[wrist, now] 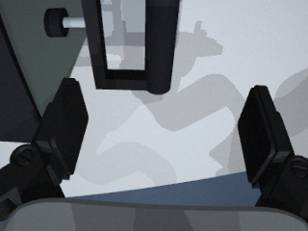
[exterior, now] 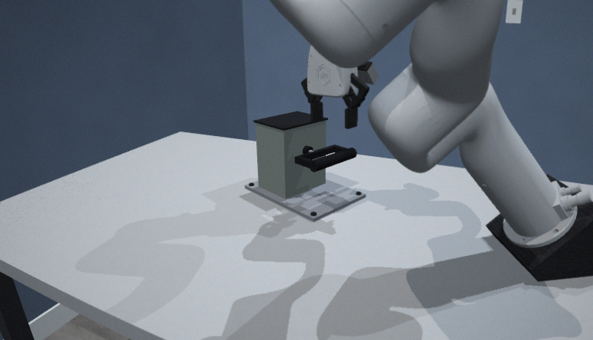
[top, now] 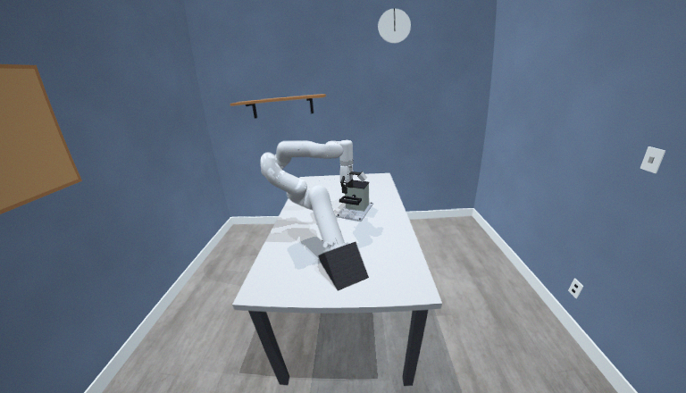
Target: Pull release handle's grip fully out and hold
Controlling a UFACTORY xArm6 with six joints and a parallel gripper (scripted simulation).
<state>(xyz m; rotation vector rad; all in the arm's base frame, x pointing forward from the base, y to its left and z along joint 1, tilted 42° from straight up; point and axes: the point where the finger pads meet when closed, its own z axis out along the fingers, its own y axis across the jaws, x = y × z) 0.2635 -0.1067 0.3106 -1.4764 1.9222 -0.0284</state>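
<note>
The release handle's housing (exterior: 289,157) (top: 356,195) is a grey-green box with a black top on a bolted plate, at the far end of the table. Its black grip (exterior: 325,157) is a level bar in a frame on a single rod in front of the housing; it also shows in the top view (top: 350,199). My gripper (exterior: 333,115) is open and empty. It points down and hovers above the grip, apart from it, with one finger near the housing's top edge. In the wrist view the grip bar (wrist: 164,22) lies below and ahead of the open fingers.
The arm's dark base block (top: 343,264) sits toward the near end of the table, and the big arm links (exterior: 442,78) pass close on the right of the housing. The base plate (exterior: 306,198) has bolts at its corners. A wall shelf (top: 277,99) hangs behind.
</note>
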